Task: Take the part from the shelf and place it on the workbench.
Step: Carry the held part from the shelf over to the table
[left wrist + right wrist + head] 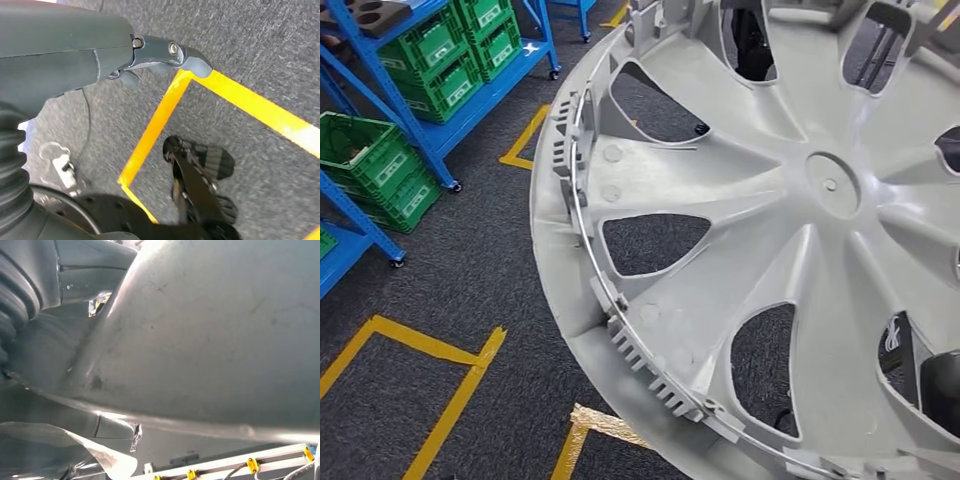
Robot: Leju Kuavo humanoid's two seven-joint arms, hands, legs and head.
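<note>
The part is a large grey wheel cover (pixel 773 230) with spoke-shaped openings and a wire ring along its rim. In the head view it is up in the air close in front of me, tilted over the dark floor. Its smooth grey surface (pixel 211 330) lies right against my right hand (pixel 26 290), which holds it from underneath; the fingers are mostly hidden by the part. My left hand (pixel 113 55) hangs over the floor with its fingers stretched out and nothing in it.
Blue wheeled shelf racks (pixel 410 130) with green crates (pixel 441 60) stand at the left. Yellow tape lines (pixel 456 400) mark the dark carpet floor. A pale rail with yellow clips (pixel 245 462) runs beyond the part in the right wrist view.
</note>
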